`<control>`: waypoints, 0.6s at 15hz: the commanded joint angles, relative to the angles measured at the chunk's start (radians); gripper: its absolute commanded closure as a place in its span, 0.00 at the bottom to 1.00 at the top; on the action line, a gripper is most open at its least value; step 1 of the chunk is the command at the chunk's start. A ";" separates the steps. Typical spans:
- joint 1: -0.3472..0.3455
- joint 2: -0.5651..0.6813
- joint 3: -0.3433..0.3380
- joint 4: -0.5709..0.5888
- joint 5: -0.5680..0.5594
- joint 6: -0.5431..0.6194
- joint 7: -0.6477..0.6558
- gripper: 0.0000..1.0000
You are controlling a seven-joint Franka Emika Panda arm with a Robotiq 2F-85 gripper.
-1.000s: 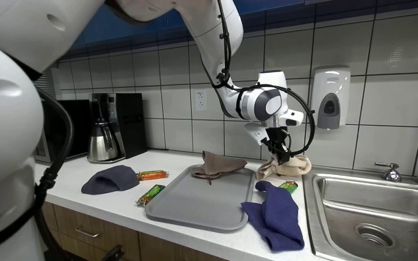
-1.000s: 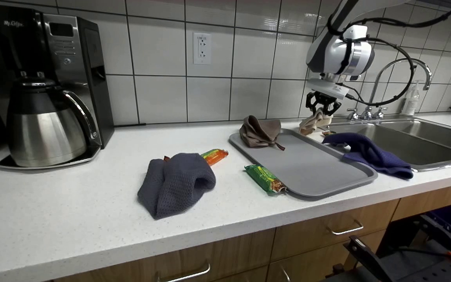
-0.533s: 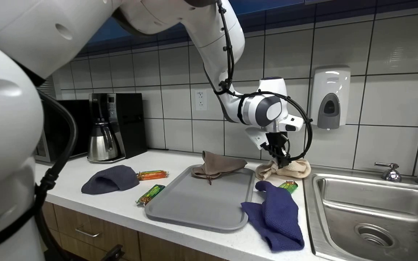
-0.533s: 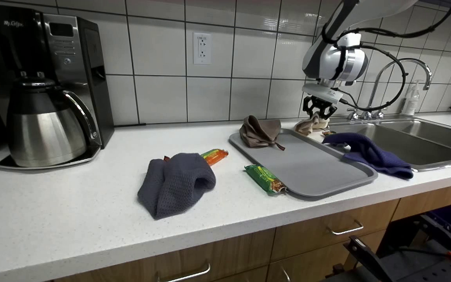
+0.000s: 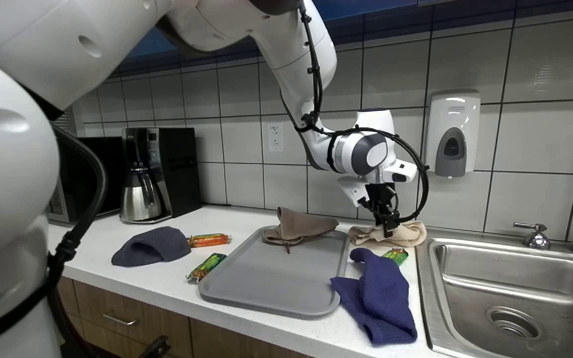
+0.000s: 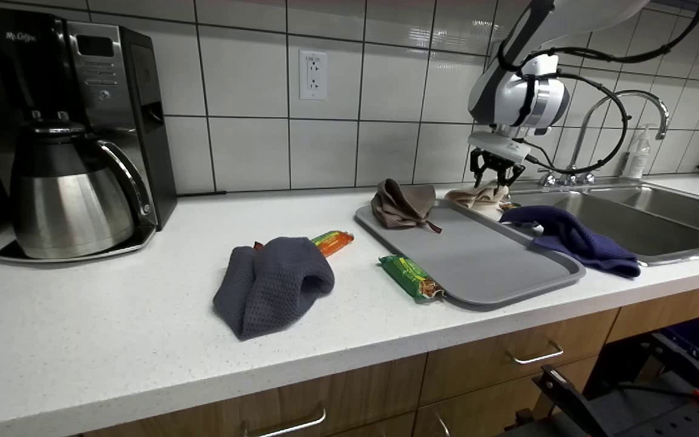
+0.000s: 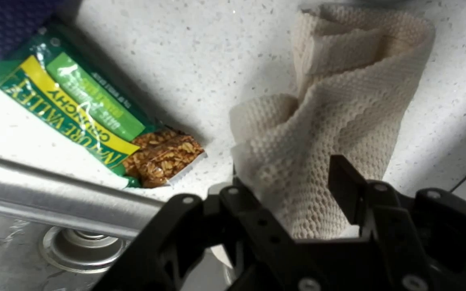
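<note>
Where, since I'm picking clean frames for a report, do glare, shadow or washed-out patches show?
Wrist view: glare on the snack wrapper, shadow along one long edge of it, washed-out counter along the other; the beige towel shows a clear weave. Both exterior views: bright reflections on the wall tiles and highlights on the coffee pot.
</note>
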State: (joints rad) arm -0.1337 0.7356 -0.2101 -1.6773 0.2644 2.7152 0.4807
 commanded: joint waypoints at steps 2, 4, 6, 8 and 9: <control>0.007 -0.038 -0.001 -0.008 0.004 -0.028 0.012 0.06; 0.013 -0.052 -0.001 -0.020 0.002 -0.024 0.009 0.00; 0.023 -0.071 -0.005 -0.036 -0.002 -0.020 0.012 0.00; 0.030 -0.092 -0.005 -0.055 -0.005 -0.018 0.010 0.00; 0.034 -0.104 -0.004 -0.066 -0.007 -0.020 0.007 0.00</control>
State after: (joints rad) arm -0.1146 0.6978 -0.2100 -1.6834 0.2643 2.7153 0.4807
